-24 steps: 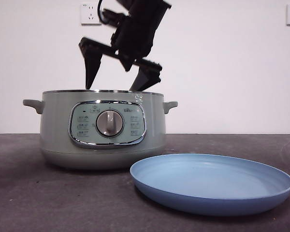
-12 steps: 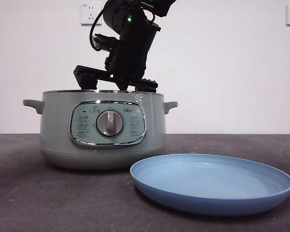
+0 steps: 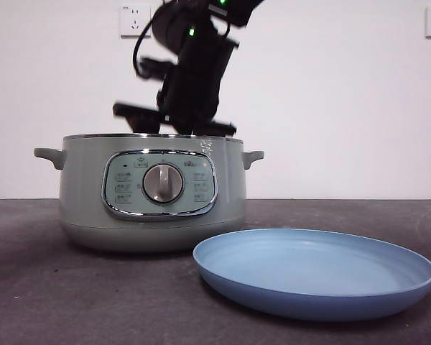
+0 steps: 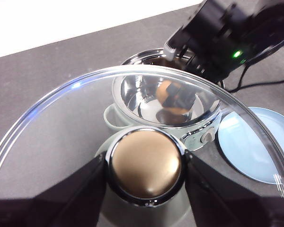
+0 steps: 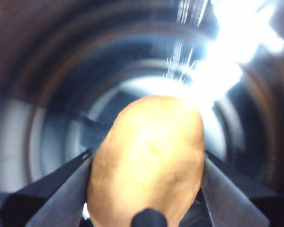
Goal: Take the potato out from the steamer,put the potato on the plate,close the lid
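The sage-green steamer stands open on the dark table; the left wrist view shows its steel bowl from above. My right gripper is down inside the bowl. It is shut on the orange-brown potato, with one jaw touching each side. The potato also shows in the left wrist view. In the front view only the right arm shows above the rim. My left gripper is shut on the knob of the glass lid, held high above the steamer. The light-blue plate lies empty in front of the steamer.
The plate also shows beside the steamer in the left wrist view. The steamer has side handles and a silver dial. A white wall with sockets stands behind the table.
The right gripper came down from above the rim into the steamer, so its jaws dropped out of the front view. It is now blurred there and sits slightly lower than half a second ago.
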Robot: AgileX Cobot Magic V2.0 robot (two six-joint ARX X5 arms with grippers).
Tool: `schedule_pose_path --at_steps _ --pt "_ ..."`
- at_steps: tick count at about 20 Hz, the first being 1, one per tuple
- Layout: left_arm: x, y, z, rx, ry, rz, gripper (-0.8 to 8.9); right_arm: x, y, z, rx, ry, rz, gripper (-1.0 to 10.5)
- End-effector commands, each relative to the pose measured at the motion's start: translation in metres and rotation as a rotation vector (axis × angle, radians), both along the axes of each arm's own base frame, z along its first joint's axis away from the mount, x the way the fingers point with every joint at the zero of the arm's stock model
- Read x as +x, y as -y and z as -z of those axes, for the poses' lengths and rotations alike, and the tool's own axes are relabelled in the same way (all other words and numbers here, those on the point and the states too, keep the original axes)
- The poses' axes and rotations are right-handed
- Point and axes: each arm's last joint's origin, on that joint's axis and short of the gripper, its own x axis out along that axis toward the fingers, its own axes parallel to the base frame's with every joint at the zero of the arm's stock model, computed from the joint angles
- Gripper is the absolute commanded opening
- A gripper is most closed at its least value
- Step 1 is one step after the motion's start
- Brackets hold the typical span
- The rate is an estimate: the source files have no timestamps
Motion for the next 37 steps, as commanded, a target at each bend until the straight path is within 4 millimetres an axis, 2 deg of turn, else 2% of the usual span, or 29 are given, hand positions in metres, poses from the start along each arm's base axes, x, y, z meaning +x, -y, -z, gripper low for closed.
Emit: schedule_pose_path --at_steps 1,5,7,9,12,15,19,25,31,37 --pt "-0.003 -0.001 -0.008 -0.022 0.068 -0.001 -0.09 -0.014 0.013 -0.044 0.041 0.07 -0.019 -0.1" --pt "-0.001 0.001 -0.011 -0.047 0.094 0.037 -0.09 -0.061 0.054 -0.12 0.04 0.107 -0.047 -0.1" --pt "-0.001 0.001 -0.012 -0.055 0.111 0.047 -0.09 -0.087 0.081 -0.148 -0.008 0.122 -0.018 -0.1" --pt "0.0 0.001 -0.012 -0.055 0.109 0.047 -0.09 -0.111 0.103 -0.166 -0.048 0.127 0.006 -0.1" --pt "0.0 0.001 -0.012 -0.055 0.109 0.047 -0.09 -0.136 0.126 -0.17 -0.041 0.131 0.013 -0.1" --pt "0.0 0.002 -0.012 -0.055 0.109 0.049 -0.09 -0.156 0.143 -0.147 -0.024 0.119 0.041 -0.1" --pt "0.0 0.002 -0.012 -0.058 0.108 0.056 -0.09 -0.174 0.159 -0.091 0.0 0.086 0.084 -0.1" --pt "-0.001 0.002 -0.012 -0.065 0.102 0.071 -0.09 -0.173 0.156 -0.003 0.067 0.031 0.101 -0.1" --pt "-0.001 0.002 -0.012 -0.065 0.103 0.071 -0.09 -0.168 0.153 0.06 0.053 0.006 0.117 -0.1" --pt "0.0 0.002 -0.012 -0.066 0.106 0.071 -0.09 -0.164 0.15 0.081 0.02 -0.029 0.12 -0.1"
